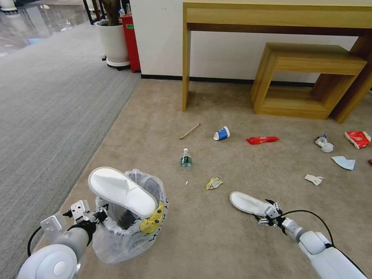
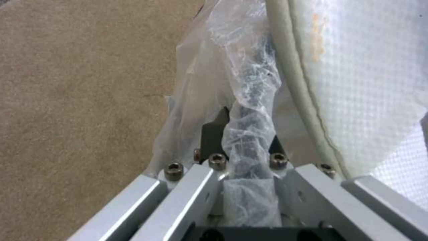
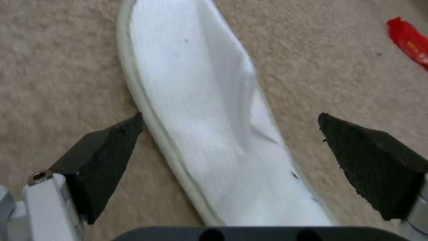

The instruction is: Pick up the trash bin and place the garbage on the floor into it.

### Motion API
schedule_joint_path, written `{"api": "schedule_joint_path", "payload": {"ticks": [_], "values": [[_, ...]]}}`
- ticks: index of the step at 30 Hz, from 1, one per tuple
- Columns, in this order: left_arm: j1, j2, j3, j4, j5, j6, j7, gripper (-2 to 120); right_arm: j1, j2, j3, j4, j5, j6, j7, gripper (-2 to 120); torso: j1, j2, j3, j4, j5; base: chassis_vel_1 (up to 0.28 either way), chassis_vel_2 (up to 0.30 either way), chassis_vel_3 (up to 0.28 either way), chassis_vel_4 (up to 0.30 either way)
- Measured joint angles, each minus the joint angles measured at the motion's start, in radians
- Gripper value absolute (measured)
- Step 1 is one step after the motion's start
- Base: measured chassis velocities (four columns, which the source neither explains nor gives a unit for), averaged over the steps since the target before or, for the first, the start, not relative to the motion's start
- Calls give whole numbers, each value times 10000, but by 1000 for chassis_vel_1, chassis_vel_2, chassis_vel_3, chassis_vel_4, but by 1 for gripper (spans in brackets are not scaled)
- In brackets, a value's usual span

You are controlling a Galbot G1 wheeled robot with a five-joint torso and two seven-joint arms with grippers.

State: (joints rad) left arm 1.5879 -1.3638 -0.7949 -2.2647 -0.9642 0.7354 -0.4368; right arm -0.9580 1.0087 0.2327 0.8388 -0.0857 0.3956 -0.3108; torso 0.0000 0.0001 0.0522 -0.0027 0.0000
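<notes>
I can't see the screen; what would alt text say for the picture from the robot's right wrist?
A white slipper lies flat on beige carpet between the open black jaws of the right gripper, one jaw on each side, the nearer one almost at its rim. A red wrapper lies on the carpet farther off.

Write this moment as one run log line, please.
left gripper: shut on trash bin rim | right gripper: open around slipper on floor | one slipper across top of bin

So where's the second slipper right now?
Head view: the second slipper lies on the floor, right of the trash bin, between the open right gripper fingers.
</notes>
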Motion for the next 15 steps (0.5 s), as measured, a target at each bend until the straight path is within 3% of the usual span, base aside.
{"api": "schedule_joint_path", "payload": {"ticks": [7,15], "values": [[0,23,25,48,16,0,6,1,389,384,-77,-554,100,132,-55,99,0,0,0,0,1,0,0,0,0],[-46,93,78,206,16,0,19,1,905,745,-46,-1195,145,161,-23,73,0,0,0,0,0,0,0,0,0]]}}
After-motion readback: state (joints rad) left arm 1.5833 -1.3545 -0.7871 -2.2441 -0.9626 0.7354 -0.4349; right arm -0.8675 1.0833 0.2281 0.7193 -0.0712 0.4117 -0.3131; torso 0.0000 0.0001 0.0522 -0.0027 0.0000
